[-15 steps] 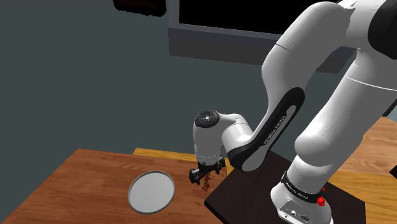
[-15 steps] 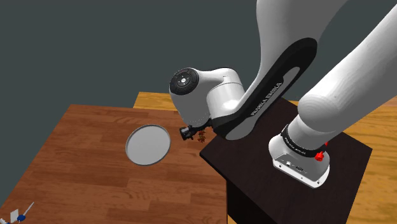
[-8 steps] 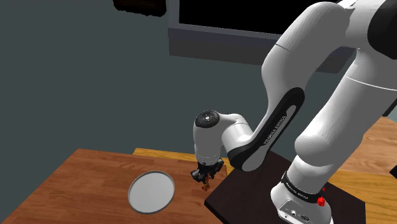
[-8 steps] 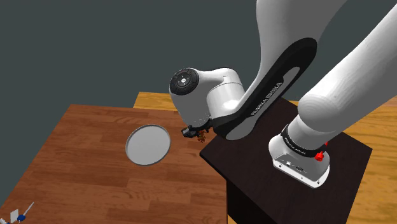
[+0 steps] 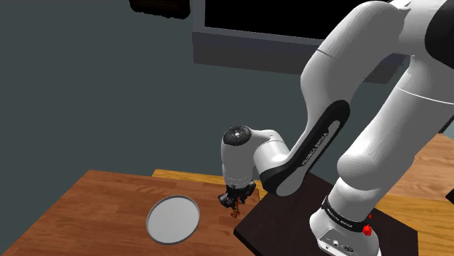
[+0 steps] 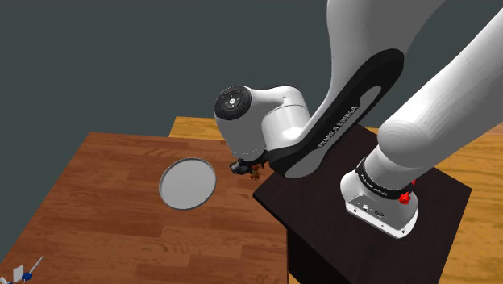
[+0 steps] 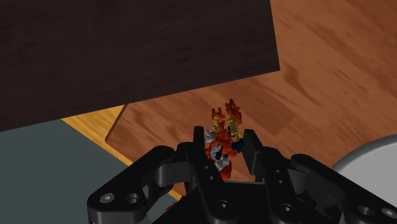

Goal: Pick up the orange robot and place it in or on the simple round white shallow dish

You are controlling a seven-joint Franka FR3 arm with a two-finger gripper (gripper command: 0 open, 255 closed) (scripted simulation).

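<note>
Narrowed since a second ago, the black fingers [image 7: 198,145] now clasp the orange robot [image 7: 229,121] between their tips, its limbs sticking out beyond them. Past it lies the wooden bench [image 7: 318,83], with the round white dish [image 5: 173,218] nearby, apart from the robot.

Dark lettering on light grey, black-edged forearm strip [image 6: 338,123], above gripper [image 6: 248,170]: barely legible, looks like FRANKA EMIKA. Small print on base ring [image 6: 377,187]: unreadable.
</note>
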